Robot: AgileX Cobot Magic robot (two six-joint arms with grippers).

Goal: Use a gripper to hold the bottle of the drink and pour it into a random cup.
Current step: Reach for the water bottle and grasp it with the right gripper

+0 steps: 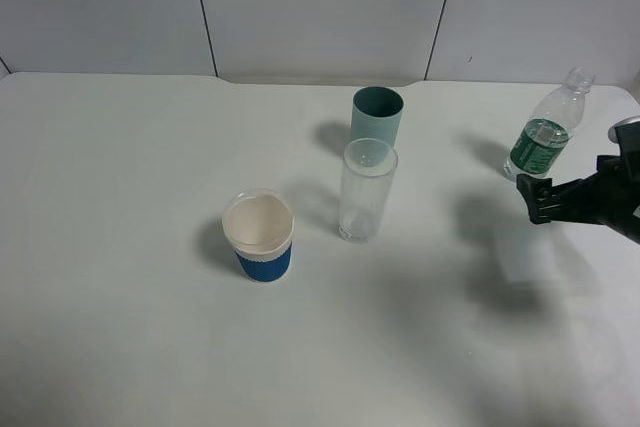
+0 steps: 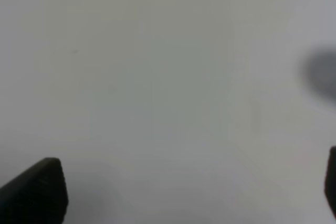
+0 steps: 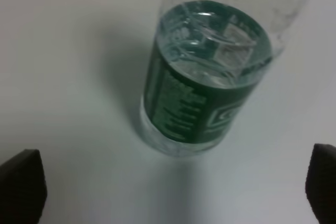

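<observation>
standing before the spread jaws of the right gripper [image 1: 536, 199], capless clear bottle [image 1: 545, 137], dark green label

Capless clear bottle [image 1: 546, 133] w/ green label, upright far right; teal cup [image 1: 377, 116] upright, center-back.

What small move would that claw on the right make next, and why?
Probably ease the right claw forward until its open jaws sit either side of the green label on the bottle. The bottle stands upright just ahead of the claw, untouched and roughly centred in its opening, so closing now would likely grip nothing.
</observation>
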